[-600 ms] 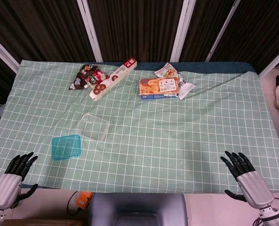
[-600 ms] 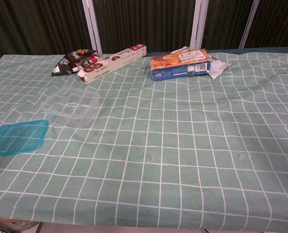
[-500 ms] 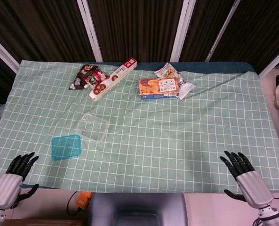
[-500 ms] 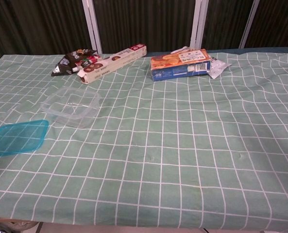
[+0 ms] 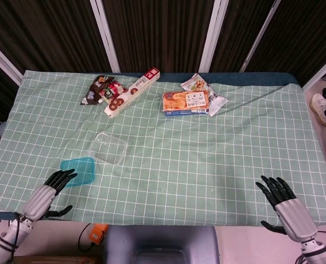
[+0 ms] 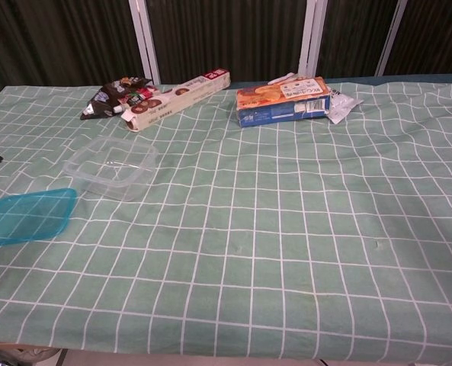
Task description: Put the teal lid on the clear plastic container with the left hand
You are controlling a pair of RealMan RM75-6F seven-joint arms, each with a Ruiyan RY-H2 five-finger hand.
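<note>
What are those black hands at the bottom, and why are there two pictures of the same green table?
They are a robot's two hands. The left hand is open near the teal lid; the right hand is open, away from everything. Neither holds anything. One picture looks down from the robot's head, the other from its chest, lower and closer. On the checked cloth lie the lid, a clear plastic container beside it, and at the far side a long box, a dark snack bag and an orange biscuit box.
</note>
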